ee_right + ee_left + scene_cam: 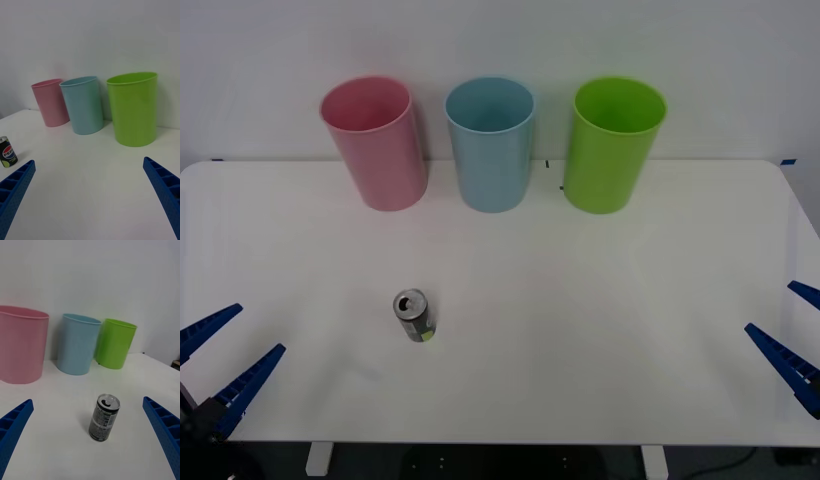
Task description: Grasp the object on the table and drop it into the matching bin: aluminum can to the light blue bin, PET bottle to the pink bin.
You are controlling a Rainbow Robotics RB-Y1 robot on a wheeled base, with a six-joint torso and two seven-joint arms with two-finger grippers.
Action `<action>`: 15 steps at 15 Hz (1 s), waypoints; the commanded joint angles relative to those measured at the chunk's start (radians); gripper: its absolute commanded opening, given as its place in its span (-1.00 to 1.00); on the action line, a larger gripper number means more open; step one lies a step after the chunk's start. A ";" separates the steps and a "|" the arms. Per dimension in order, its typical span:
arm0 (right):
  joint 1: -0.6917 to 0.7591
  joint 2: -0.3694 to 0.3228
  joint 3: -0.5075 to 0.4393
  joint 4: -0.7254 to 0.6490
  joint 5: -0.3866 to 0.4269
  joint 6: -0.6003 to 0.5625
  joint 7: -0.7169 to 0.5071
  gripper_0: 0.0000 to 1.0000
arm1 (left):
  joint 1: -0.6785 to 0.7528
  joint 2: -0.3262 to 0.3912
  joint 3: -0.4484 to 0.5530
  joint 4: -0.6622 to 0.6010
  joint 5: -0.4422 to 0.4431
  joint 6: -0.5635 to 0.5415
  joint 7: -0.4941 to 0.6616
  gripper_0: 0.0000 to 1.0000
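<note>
Desk [600,330]: a wide white top is carrying everything, with three bins lining its far edge and the can standing alone nearer the robot.
Pink bin [374,142]: standing at the left end of the row, not the one wanted here.
Blue bin [491,143]: sitting in the middle of the row, mouth open upward; judging by the task, this is where the can is going.
Green bin [612,144]: standing at the right end, playing no part.
Left gripper [228,355]: moving at the near left corner, jaws spread wide apart, holding nothing, with the can straight ahead between them in the wrist view.
Right gripper [792,340]: idling at the near right edge, jaws also apart and empty.
Can [414,315]: standing upright on the desk, left of centre, well short of the bins, much nearer the left gripper.
Doing it well: I'd say the left arm should be reaching, closing squarely around the can's middle so it isn't tipping.
</note>
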 commanded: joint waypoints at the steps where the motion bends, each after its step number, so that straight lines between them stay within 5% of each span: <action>1: 0.000 0.000 0.000 0.000 0.000 0.000 0.000 1.00 | 0.031 0.000 0.006 0.000 0.000 0.000 -0.015 1.00; 15: 0.000 0.000 0.000 0.000 0.000 0.000 0.000 1.00 | -0.014 0.005 -0.090 0.058 -0.086 0.011 -0.034 1.00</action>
